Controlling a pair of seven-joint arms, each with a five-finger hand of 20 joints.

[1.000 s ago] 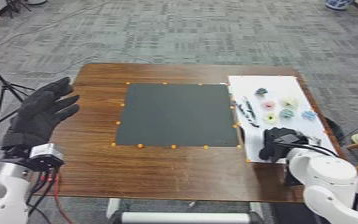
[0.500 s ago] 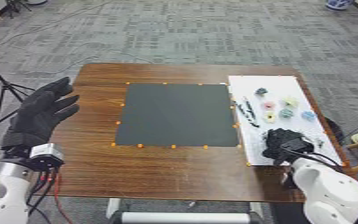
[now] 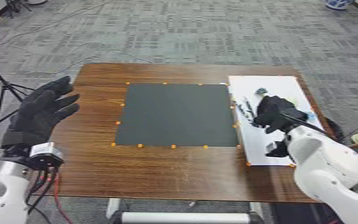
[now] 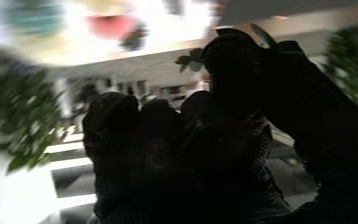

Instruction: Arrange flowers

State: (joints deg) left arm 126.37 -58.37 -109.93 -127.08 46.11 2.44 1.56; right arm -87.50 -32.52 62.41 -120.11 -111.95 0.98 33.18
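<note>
working from the head view first, i have the right hand point(image 3: 277, 112) over the white board point(image 3: 278, 81), its glove covering much of the layout. just beyond it lies a blue-grey flower point(image 3: 261, 91); beside it, on its left, are dark-and-white strips point(image 3: 247, 111). nearer me than the hand is a small dark object point(image 3: 276, 148) i can't name. the dark mat point(image 3: 175, 115) sits to the hand's left and, i'd guess, is where the arrangement goes. the left hand point(image 3: 40, 112) is off past the mat, fingers spread and relaxed, holding nothing.

in the right wrist view, thumb and finger meet at the tips, with a green sprig point(image 4: 263, 36) poking out between them; i read that as a light pinch. whether the small leaves point(image 4: 191, 60) beside the fingertips belong to it, i can't tell. past the fingertips are a pink flower point(image 4: 111, 26) and a teal flower point(image 4: 31, 19) on the board.

this close look gives me the grip that the glove's back hides from the head view, while the head view gives me the route to the mat. to do this well, i'd keep the pinch gentle, lift clear of the other blooms before going sideways, and lay the sprig down flat before parting the fingers.
</note>
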